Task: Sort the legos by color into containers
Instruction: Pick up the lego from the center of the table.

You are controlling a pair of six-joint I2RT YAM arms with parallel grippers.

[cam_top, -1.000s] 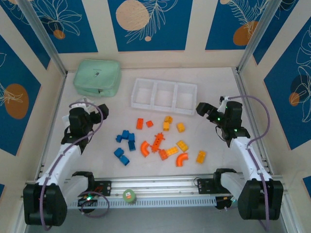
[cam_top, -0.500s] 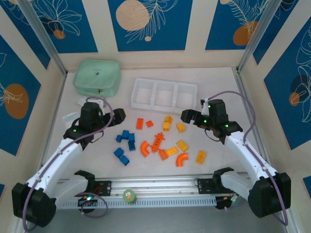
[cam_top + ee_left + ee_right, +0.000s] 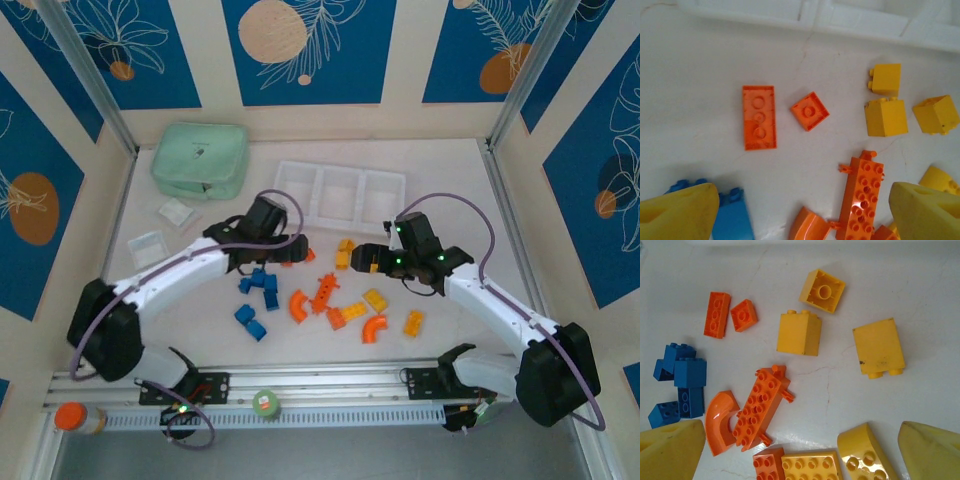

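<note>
The legos lie loose on the white table in front of the containers, a white three-compartment tray (image 3: 338,195) (image 3: 865,25). Blue ones (image 3: 262,285) are on the left, orange arches (image 3: 298,305) and a long orange brick (image 3: 325,293) in the middle, yellow ones (image 3: 375,299) on the right. My left gripper (image 3: 290,248) (image 3: 804,192) hovers open over a flat orange brick, just short of a small orange square (image 3: 810,110). My right gripper (image 3: 362,258) (image 3: 800,435) hangs open above a yellow block (image 3: 812,467), gripping nothing.
A mint green pouch (image 3: 200,160) sits at the back left, with two small clear bags (image 3: 178,212) (image 3: 148,248) in front of it. A green-topped round thing (image 3: 265,402) and an orange-capped bottle (image 3: 75,418) rest by the front rail. Patterned walls close in three sides.
Both arms have swung in from the sides, so their grippers now hang over the middle of the lego pile. The bricks have not moved.
</note>
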